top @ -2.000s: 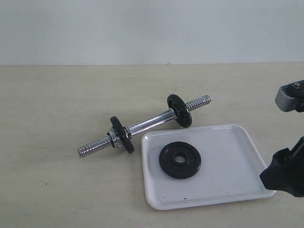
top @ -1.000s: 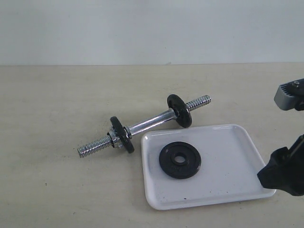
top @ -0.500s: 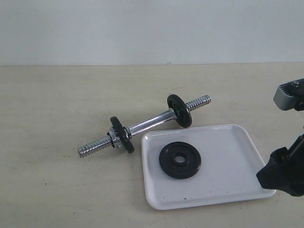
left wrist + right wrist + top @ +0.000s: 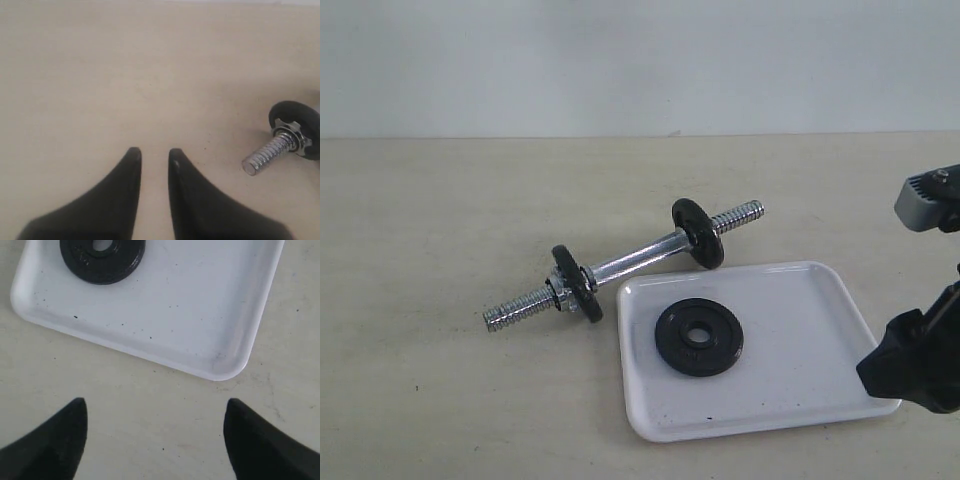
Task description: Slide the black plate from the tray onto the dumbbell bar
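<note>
The exterior view looks from a raised spot, down and across the surface [image 4: 430, 200] toward a pale wall [image 4: 640, 60], far enough back to hold the whole dumbbell bar [image 4: 625, 264] and tray [image 4: 800, 390]. The left wrist view looks down from close by, past the left tool [image 4: 154, 151], at bare surface, sharing only one threaded end of the bar with the exterior view. The right wrist view looks almost straight down past the right tool [image 4: 155, 401], sharing much of the tray and part of the black plate [image 4: 102, 262].

Black plate [image 4: 699, 337] flat in tray [image 4: 800, 345]; dumbbell bar [image 4: 630, 262] just beside.
</note>
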{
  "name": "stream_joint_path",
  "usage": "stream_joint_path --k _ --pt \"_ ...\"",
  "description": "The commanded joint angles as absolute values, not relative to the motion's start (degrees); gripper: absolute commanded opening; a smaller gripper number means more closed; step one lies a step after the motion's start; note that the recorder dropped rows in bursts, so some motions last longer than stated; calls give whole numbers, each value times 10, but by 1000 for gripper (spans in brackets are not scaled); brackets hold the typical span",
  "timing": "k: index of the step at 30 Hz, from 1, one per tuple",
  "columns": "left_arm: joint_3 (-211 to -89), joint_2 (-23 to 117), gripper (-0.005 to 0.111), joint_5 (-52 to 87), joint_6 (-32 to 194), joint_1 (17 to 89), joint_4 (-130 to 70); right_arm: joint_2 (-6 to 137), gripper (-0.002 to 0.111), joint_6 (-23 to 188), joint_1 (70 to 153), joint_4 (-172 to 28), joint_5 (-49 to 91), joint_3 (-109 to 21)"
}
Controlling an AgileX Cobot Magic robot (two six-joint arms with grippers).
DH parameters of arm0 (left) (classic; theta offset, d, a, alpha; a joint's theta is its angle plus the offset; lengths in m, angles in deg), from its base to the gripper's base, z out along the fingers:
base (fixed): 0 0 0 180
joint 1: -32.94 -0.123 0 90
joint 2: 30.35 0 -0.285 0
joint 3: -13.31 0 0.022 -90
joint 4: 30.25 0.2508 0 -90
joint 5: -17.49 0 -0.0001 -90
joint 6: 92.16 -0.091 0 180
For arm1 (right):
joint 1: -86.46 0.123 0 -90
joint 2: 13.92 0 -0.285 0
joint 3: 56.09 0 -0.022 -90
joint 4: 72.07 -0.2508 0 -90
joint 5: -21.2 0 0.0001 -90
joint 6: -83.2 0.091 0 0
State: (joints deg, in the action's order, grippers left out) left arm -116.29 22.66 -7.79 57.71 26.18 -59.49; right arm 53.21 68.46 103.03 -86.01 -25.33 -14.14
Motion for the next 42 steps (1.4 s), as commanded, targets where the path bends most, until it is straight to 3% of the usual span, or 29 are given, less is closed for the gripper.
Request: stream_joint_path --k 1,5,9,42 --pt "-1162 285 30 -81 344 261 -792 533 67 667 1031 -875 -251 -143" --pt "-1162 323 47 -132 67 264 -1041 533 67 662 1031 -876 -251 -143" --pt "-1162 341 49 -204 -89 264 -1164 533 67 661 1031 -876 -249 -143" --pt "-1162 354 49 -274 -220 264 -1218 533 67 631 1031 -899 -240 -143"
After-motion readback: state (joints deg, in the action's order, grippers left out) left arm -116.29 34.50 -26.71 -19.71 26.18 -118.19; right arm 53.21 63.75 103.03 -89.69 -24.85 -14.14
